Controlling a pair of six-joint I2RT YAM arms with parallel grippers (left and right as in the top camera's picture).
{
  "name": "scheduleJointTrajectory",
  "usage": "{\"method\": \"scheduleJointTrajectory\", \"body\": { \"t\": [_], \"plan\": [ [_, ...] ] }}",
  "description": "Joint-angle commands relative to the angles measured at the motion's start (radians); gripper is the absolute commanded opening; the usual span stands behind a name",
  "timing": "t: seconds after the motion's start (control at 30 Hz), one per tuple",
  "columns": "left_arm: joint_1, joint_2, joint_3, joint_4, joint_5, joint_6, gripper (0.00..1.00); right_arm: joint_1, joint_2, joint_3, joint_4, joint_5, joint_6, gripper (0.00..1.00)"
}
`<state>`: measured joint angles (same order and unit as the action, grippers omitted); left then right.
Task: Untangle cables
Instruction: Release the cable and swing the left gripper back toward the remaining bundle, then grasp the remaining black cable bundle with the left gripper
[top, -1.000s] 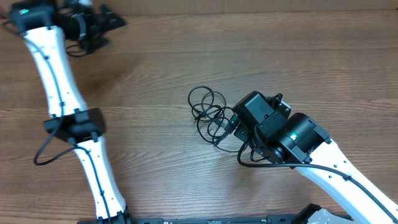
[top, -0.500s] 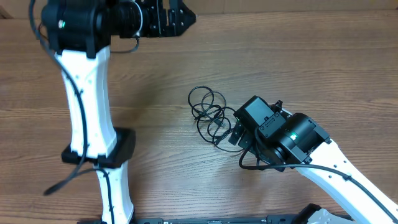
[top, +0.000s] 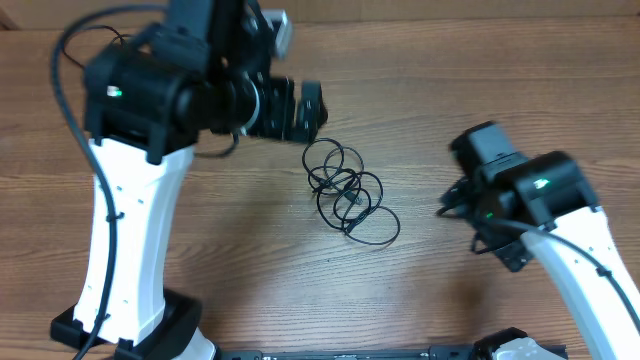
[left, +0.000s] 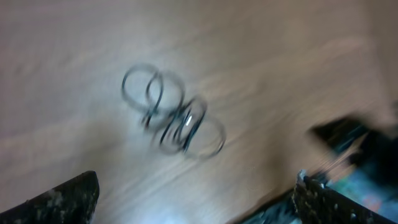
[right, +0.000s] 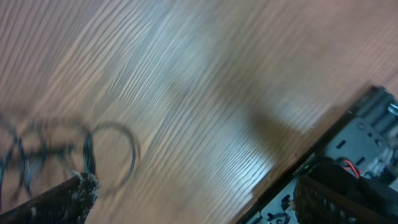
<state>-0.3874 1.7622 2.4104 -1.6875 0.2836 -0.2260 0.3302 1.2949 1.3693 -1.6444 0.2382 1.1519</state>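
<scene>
The cables (top: 349, 192) lie as a small bundle of thin black loops on the wooden table, mid-frame in the overhead view. They show blurred in the left wrist view (left: 174, 118) and at the left edge of the right wrist view (right: 68, 152). My left gripper (top: 300, 108) hovers just up-left of the bundle, open and empty; its fingertips sit wide apart in its wrist view (left: 196, 199). My right gripper (top: 462, 190) is to the right of the bundle, apart from it, open and empty (right: 193, 199).
The wooden table (top: 500, 80) fills the view. Its front edge with black hardware shows in the right wrist view (right: 348, 155). The left arm's white column (top: 125, 230) stands at the left. The right arm (top: 580, 250) reaches in from the lower right.
My right gripper has pulled back to the right, away from the cables, leaving them on the table. My left arm has swung in from the far left to just above the bundle.
</scene>
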Motion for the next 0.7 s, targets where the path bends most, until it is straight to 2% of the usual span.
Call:
{"method": "scheduleJointTrajectory", "body": {
  "t": [0.0, 0.1, 0.27, 0.33, 0.4, 0.57, 0.67],
  "plan": [
    [-0.027, -0.050, -0.163, -0.002, -0.084, 0.045, 1.00, -0.138, -0.018, 0.025, -0.001, 0.003, 0.006, 1.00],
    [-0.047, -0.046, -0.324, 0.015, -0.084, 0.070, 1.00, -0.259, -0.018, 0.025, 0.000, -0.015, 0.006, 1.00],
    [-0.072, -0.042, -0.533, 0.119, -0.084, 0.074, 0.99, -0.314, -0.018, 0.025, 0.000, -0.023, 0.006, 1.00],
    [-0.074, -0.041, -0.601, 0.173, -0.084, 0.073, 0.93, -0.314, -0.018, 0.025, 0.000, -0.046, 0.006, 1.00],
    [-0.075, -0.041, -0.663, 0.229, -0.084, 0.073, 0.77, -0.314, -0.018, 0.025, 0.000, -0.056, 0.006, 1.00],
    [-0.079, -0.038, -0.790, 0.376, -0.072, 0.062, 0.75, -0.314, -0.018, 0.025, 0.000, -0.056, 0.006, 1.00],
    [-0.079, -0.036, -0.854, 0.449, -0.063, 0.053, 0.70, -0.314, -0.018, 0.025, 0.000, -0.056, 0.006, 1.00]
  ]
}}
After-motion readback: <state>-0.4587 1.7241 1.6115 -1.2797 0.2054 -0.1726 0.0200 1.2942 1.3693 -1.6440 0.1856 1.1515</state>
